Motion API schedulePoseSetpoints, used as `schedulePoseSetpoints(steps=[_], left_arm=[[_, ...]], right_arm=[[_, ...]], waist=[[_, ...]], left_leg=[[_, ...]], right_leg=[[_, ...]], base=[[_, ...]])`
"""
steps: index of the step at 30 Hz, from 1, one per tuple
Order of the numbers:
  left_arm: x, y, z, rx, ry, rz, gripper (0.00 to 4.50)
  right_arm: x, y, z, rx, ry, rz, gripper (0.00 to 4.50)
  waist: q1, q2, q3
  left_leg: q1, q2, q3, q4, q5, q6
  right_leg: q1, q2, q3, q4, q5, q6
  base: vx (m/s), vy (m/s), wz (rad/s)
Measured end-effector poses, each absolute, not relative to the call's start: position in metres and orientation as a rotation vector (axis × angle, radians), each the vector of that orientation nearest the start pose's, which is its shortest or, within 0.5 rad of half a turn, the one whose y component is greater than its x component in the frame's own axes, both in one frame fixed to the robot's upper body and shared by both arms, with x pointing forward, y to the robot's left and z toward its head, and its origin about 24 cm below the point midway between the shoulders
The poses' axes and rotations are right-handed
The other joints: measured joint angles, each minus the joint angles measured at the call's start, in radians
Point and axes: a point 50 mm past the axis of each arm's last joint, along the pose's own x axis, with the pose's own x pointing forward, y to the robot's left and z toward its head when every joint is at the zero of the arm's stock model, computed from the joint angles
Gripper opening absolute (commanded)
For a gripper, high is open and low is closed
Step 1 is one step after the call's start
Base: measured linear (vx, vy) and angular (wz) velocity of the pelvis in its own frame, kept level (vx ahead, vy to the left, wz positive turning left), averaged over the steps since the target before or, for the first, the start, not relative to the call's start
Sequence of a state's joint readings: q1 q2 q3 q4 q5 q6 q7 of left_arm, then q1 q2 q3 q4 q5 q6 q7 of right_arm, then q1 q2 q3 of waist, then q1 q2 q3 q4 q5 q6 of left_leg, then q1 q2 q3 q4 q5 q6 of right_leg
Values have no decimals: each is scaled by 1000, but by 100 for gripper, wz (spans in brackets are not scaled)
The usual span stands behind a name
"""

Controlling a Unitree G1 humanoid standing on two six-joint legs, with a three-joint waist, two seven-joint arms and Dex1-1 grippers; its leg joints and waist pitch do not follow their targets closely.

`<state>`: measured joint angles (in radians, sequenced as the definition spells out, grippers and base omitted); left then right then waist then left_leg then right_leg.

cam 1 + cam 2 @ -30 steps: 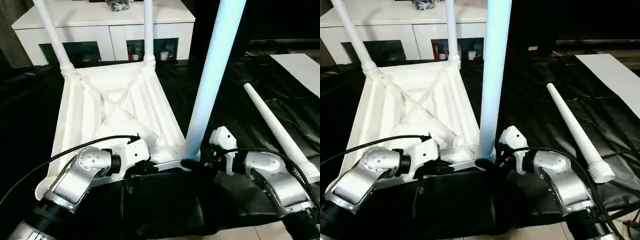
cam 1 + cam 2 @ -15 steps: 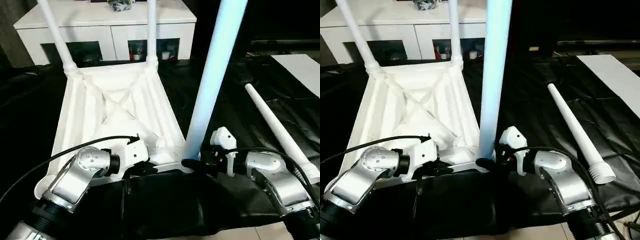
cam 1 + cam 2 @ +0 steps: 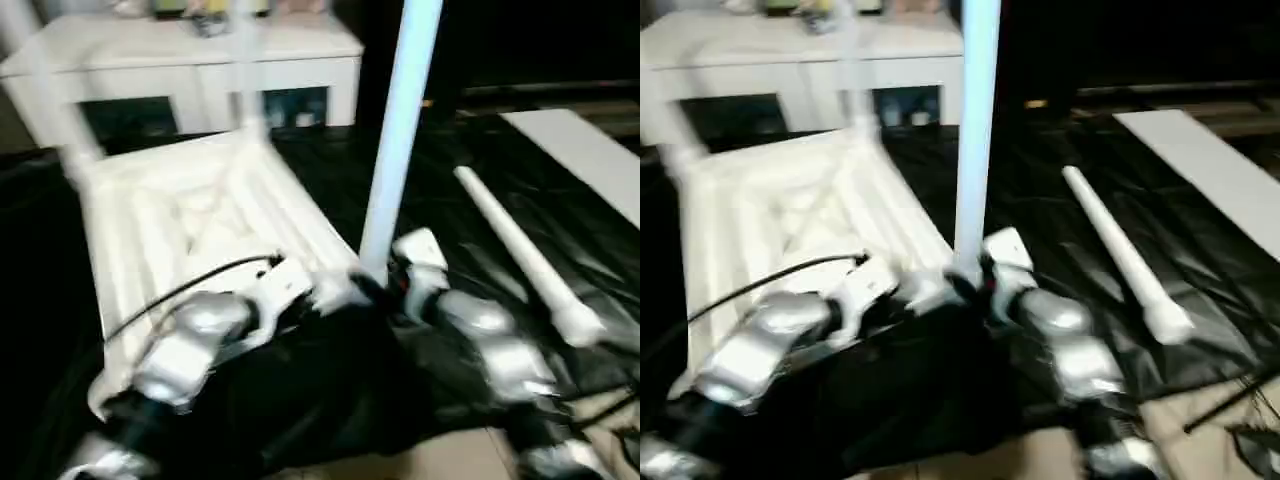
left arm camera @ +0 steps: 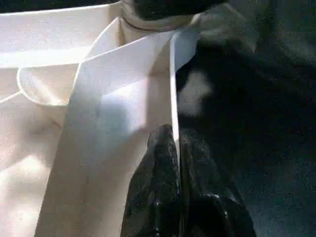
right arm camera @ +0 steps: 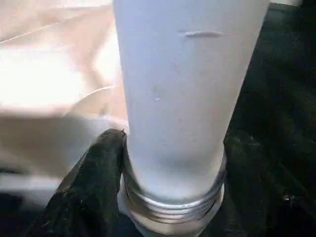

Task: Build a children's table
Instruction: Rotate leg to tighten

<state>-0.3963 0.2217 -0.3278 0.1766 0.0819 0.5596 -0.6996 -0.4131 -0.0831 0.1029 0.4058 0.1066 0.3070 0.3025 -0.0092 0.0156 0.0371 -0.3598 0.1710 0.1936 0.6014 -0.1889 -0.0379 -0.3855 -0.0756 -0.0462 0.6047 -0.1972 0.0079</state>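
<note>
Tabletop [image 3: 190, 215] upside down at frame left, left gripper [image 4: 173, 148] still pinching its rim, right gripper [image 5: 163, 197] fingers closer around upright leg [image 3: 400, 130] base than before

The tabletop [image 3: 200, 215] is laid upside down before the cabinet [image 3: 180, 60]. A leg [image 3: 395, 150] is stood at its near right corner; another leg [image 3: 520, 255] is laid to the right.
</note>
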Motion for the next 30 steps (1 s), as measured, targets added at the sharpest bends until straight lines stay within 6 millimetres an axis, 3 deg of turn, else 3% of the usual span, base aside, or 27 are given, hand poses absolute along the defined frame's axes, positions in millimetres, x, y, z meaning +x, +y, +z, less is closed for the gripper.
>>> schedulePoseSetpoints(steps=[2,4,6,8,9,14,18,22,24,26,30], left_arm=[[295,78,36,324,523,-853,0],[298,68,34,325,523,-818,0],[300,66,33,333,523,-801,0],[302,66,34,348,513,-798,0],[302,66,34,353,509,-799,0],[301,72,39,396,487,-830,0],[296,82,43,442,455,-896,0],[291,96,46,463,446,-978,0],[285,108,47,477,443,-1061,0],[280,119,48,480,454,-1122,0],[275,130,50,483,480,-1207,0]], right_arm=[[325,-96,31,5,341,356,268],[330,-91,30,10,350,279,268],[332,-88,28,13,348,255,268],[334,-90,29,27,333,258,268],[334,-91,29,45,326,266,323],[328,-96,32,84,286,336,360],[318,-118,40,-36,264,477,383],[301,-140,46,-162,275,670,397],[283,-160,48,-264,305,812,397],[275,-170,47,-305,340,876,397],[269,-164,52,-314,334,997,397]], waist=[[-11,3,0],[-13,12,2],[-17,17,4],[-18,16,6],[-18,15,8],[-18,14,11],[-2,13,10],[22,13,9],[38,14,8],[40,15,8],[45,21,7]], left_leg=[[4,0,-4,-1,0,0],[5,0,-17,-2,-1,0],[7,0,-26,-5,-1,0],[7,-2,-26,-6,-1,1],[7,-5,-25,-7,-1,1],[-1,-8,-27,-10,-1,1],[-16,-8,-22,-10,0,2],[-15,-5,-19,-10,0,1],[-13,-2,-17,-13,0,1],[-13,0,-16,-14,0,1],[-13,1,-16,-14,0,0]], right_leg=[[1,0,-6,-10,0,0],[13,-2,-23,-31,0,0],[23,-3,-34,-47,0,0],[25,-11,-45,-51,0,0],[24,-17,-50,-51,0,0],[20,-19,-51,-51,0,0],[4,-19,-44,-44,13,-10],[3,-18,-40,-41,36,-6],[3,-16,-40,-39,34,-4],[2,-15,-40,-34,32,-2],[-1,-14,-40,-27,23,-4]], base=[[-51,23,-4],[-25,13,-1],[-18,50,-5],[0,0,0],[0,0,0],[0,0,0],[0,0,0],[13,-10,1],[61,-40,8],[66,-30,1],[16,-7,0]])
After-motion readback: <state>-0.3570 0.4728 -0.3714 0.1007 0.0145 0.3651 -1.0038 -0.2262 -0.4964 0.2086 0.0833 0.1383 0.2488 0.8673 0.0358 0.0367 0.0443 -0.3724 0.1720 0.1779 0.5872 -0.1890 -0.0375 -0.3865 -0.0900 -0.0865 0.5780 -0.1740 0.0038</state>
